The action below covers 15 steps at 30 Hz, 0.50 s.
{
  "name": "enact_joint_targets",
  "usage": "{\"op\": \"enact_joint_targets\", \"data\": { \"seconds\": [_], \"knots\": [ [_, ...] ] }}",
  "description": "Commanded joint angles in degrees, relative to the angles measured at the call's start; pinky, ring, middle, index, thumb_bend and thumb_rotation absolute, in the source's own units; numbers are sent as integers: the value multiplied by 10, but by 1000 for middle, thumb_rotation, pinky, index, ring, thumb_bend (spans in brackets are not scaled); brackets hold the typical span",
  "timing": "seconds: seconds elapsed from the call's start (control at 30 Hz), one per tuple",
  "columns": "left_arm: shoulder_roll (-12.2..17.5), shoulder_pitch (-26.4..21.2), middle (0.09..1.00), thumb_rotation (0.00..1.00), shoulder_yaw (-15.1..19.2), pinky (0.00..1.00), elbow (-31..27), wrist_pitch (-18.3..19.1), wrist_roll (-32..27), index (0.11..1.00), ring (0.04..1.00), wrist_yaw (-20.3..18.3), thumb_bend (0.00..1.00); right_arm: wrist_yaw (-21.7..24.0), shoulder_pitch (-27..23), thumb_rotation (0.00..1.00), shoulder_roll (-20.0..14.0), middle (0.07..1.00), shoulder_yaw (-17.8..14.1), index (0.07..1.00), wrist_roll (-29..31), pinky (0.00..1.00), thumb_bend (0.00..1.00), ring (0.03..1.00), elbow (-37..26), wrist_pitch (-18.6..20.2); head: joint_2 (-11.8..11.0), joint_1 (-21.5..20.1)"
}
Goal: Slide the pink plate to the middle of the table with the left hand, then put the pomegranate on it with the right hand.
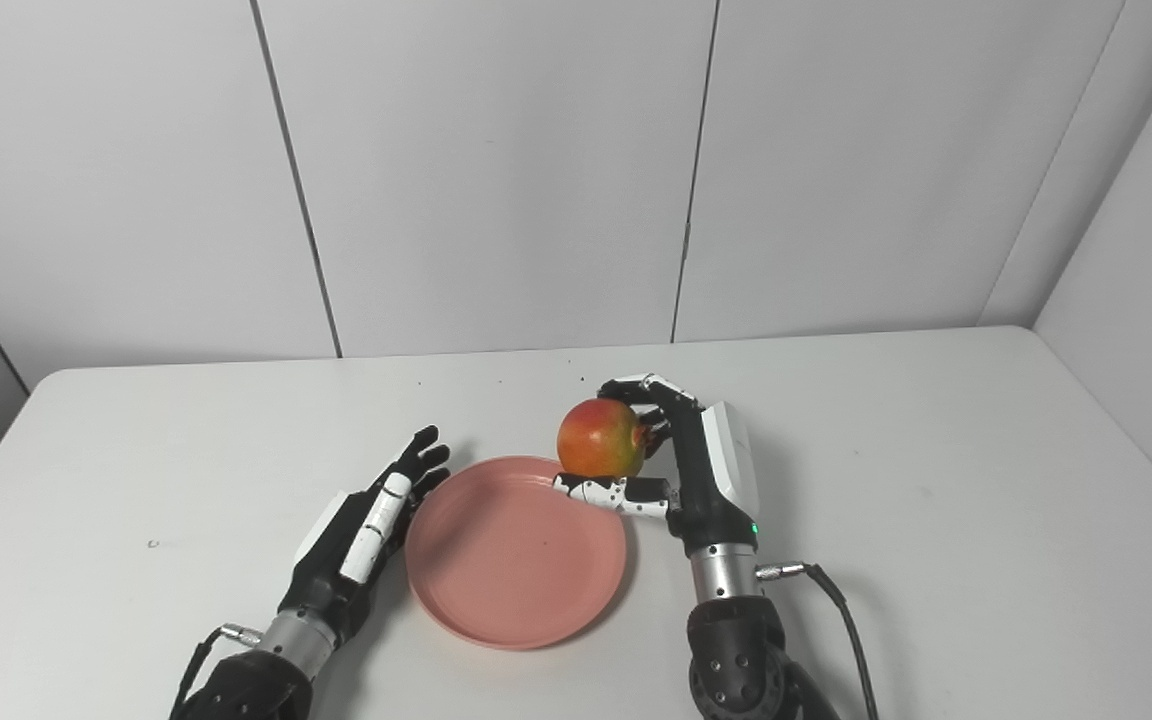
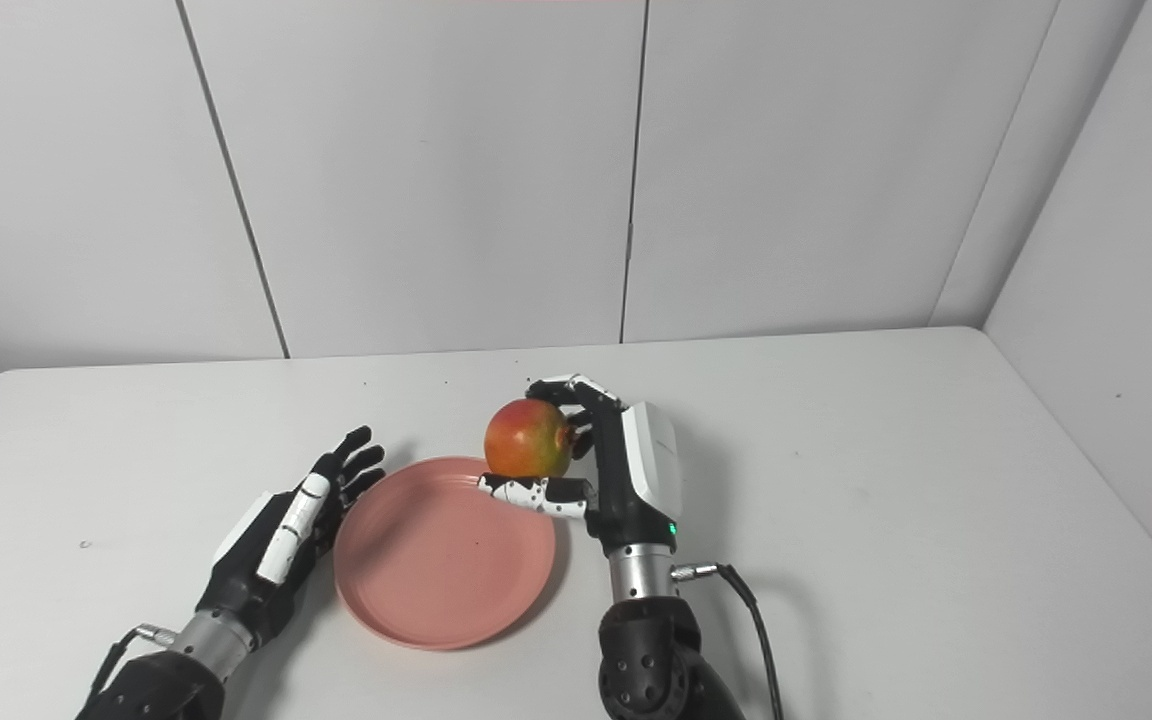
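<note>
we see the pink plate (image 1: 516, 550) lying flat on the white table (image 1: 936, 500), roughly mid-table in front of us, which we judge means the sliding step is done. our left hand (image 1: 376, 510) rests just beside the plate's left rim, fingers spread and holding nothing; whether its edge touches the rim we cannot tell. that placement makes sense for a hand that pushes a plate sideways: flat, low, and against the side it shoves from.

our right hand (image 1: 671, 455) is clamped on the pomegranate (image 1: 602, 438). the fingers (image 1: 651, 385) curl around the far side of the fruit while the thumb (image 1: 611, 493) reaches along its near side, so the round fruit is pinched at the sides rather than cradled from above and below, a grip we judge suits something that would otherwise roll out.

the pomegranate sits to the left of the palm, at the fingertips' end of the hand, and hangs over the plate's far right rim. whether it is raised clear of the plate or already grazing the rim we cannot tell from either eye view. the thumb lies over the plate's rim.

we judge the remaining work is to carry the fruit a little further left and nearer, toward the plate's centre, lower it and let go gently so it does not roll off the shallow dish.
</note>
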Motion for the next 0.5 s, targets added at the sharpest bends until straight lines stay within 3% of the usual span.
{"op": "enact_joint_targets", "data": {
  "seconds": [0.0, 0.23, 0.47],
  "knots": [
    [-1, -6, 958, 1000, -3, 928, -15, 5, 2, 963, 945, -2, 525, 1, -25, 0, 9, 469, 5, 544, 1, 327, 510, 394, -12, -41, -1, 2],
    [0, -7, 957, 1000, -4, 923, -14, 4, 7, 960, 942, -1, 544, 12, -27, 0, 14, 463, 24, 541, -16, 362, 511, 408, -10, -25, 2, 8],
    [-1, -6, 953, 1000, -6, 916, -21, 8, 11, 953, 941, 2, 552, 17, -27, 0, 13, 461, 45, 540, -29, 351, 511, 407, -1, -40, 3, 14]
  ]
}}
